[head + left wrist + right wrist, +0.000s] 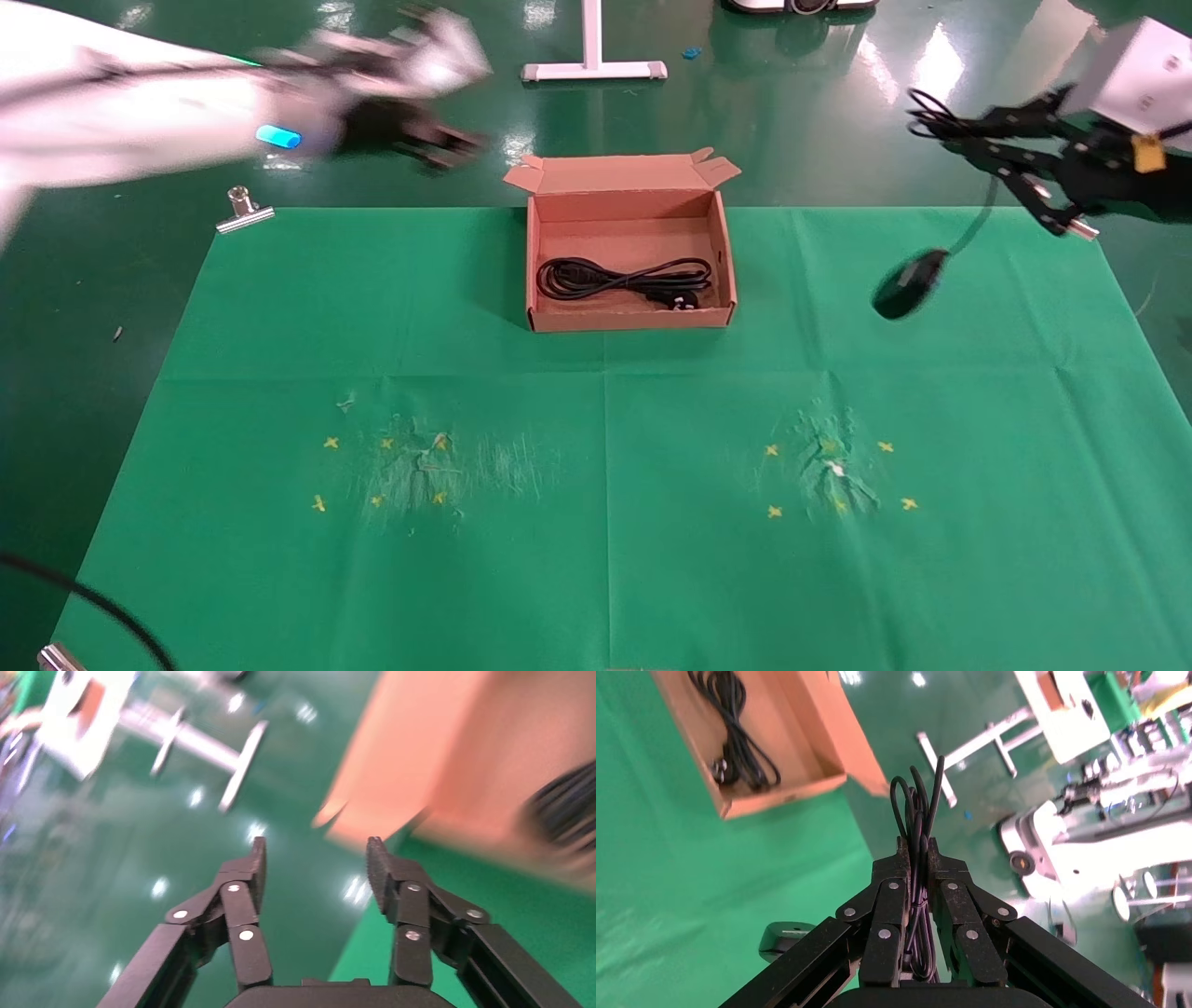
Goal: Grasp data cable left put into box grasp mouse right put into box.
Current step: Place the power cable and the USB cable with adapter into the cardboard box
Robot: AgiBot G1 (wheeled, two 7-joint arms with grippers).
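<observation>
Green cloth covers the worktop [605, 522], ringed by glossy green floor. Above the far right corner, the right claw [916, 855] is clamped on the looped thin cord of the mouse [910, 283], which dangles below it over the right edge area, clear of the cloth. Past the far left corner, the left claw [316, 864] hangs with fingers apart, holding nothing. At the middle of the far edge sits the open cardboard box [629, 320], the coiled data cable [622, 279] lying inside.
</observation>
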